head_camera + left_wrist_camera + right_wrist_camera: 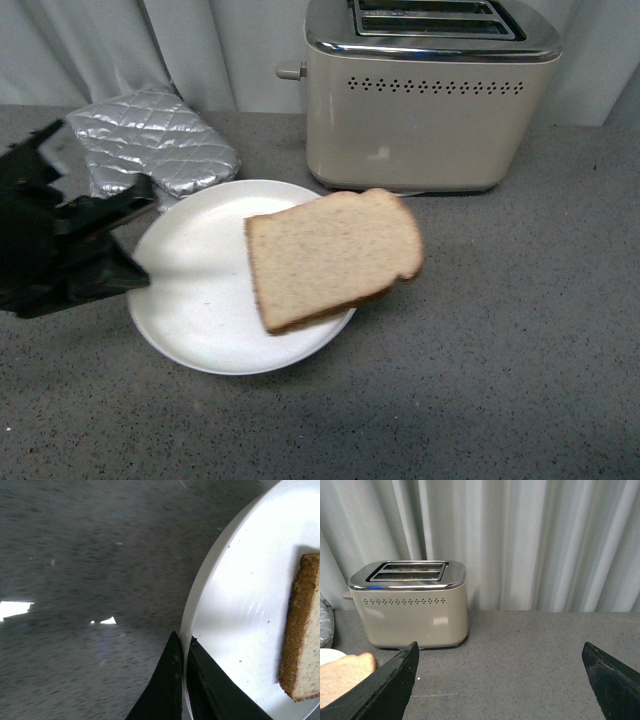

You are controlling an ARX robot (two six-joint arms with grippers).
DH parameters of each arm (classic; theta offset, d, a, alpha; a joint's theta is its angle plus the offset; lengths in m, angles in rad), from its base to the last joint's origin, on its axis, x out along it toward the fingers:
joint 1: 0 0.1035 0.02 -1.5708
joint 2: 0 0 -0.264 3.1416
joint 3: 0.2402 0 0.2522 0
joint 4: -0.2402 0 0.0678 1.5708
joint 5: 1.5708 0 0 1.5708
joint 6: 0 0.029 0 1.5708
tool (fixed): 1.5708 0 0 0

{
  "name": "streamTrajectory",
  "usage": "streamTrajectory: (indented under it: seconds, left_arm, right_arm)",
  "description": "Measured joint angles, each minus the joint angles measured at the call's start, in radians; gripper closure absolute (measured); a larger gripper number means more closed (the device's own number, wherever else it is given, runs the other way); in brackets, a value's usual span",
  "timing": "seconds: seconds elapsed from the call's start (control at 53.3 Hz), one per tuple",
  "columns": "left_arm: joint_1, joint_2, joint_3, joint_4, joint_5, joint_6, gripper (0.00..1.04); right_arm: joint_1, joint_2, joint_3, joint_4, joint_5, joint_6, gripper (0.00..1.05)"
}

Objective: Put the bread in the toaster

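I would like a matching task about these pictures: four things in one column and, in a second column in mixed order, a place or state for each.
Things
1. bread
2. toaster
3. oven mitt
4. left tool

Places or states
A. closed on the rim of the plate
B. at the back, in front of the curtain
C. on the plate, jutting over its right edge
D. silver and quilted, beyond the plate

Pairs: 1-C, 2-B, 3-D, 4-A
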Motion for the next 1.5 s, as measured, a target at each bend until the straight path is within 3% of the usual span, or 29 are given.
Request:
streamTrajectory:
  seconds: [0.3,0.694,0.919,1.032,1.201,1.501]
  left_arm:
    - [-0.244,0.230,0.204,0.043,0.007,-0.143,1.02]
    - [-0.280,0.388,0.381,-0.023,-0.020,-0.167,1.01]
    - [-0.269,0.341,0.353,0.002,-0.033,-0.164,0.60]
    - [-0.255,0.254,0.294,0.065,-0.094,-0.150,0.43]
    - [-0.198,-0.030,0.064,0.311,-0.149,-0.144,0.08]
    - [-0.081,-0.417,-0.317,0.417,-0.394,0.008,0.07]
  right_arm:
    - [0.000,0.000,0.000,0.000,0.000,0.000,0.10]
    - [0.000,0.000,0.000,0.000,0.000,0.000,0.10]
    - [0.000,0.000,0.000,0.000,0.000,0.000,0.10]
    - [0.000,0.000,0.000,0.000,0.000,0.000,0.10]
    - [0.000,0.000,0.000,0.000,0.000,0.000,0.10]
    - [0.000,0.000,0.000,0.000,0.000,0.000,0.10]
